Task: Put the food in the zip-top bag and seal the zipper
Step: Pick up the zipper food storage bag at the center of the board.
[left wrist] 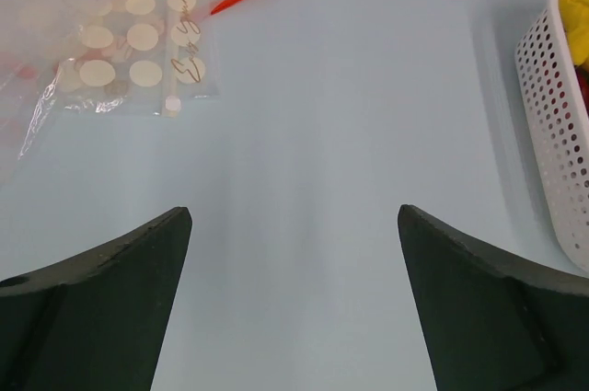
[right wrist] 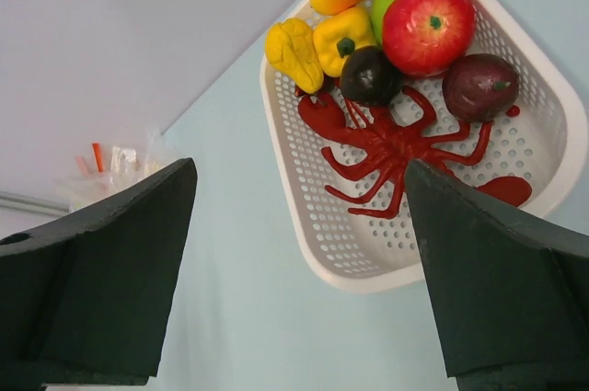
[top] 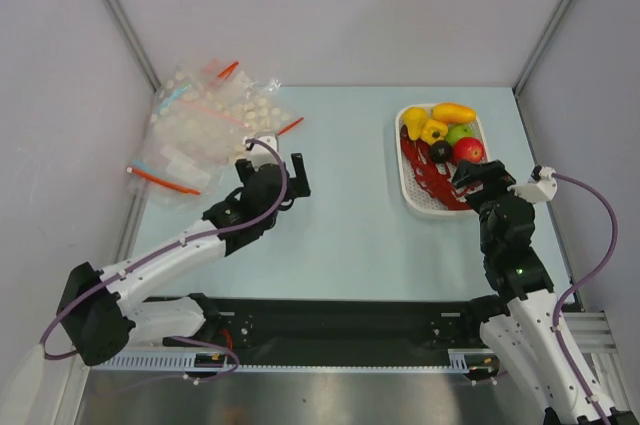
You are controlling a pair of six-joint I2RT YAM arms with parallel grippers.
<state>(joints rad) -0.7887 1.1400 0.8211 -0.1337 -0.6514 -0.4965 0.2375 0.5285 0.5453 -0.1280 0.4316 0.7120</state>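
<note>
I've got my left gripper (left wrist: 294,225) well above the bare table (left wrist: 313,115), jaws spread, holding nothing. My right gripper (right wrist: 299,179) hangs splayed above the basket (right wrist: 313,216) of food (right wrist: 370,75). The zip-top bag (top: 175,160) lies far left beside dotted bags (top: 225,110), its outline hard to trace

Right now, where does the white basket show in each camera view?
Top external: the white basket sits right of centre.
Left wrist: only its perforated side shows, at the right edge.
Right wrist: it fills the upper right, with food inside.
Shared landmark: the pile of clear bags, on the left in every view.
</note>
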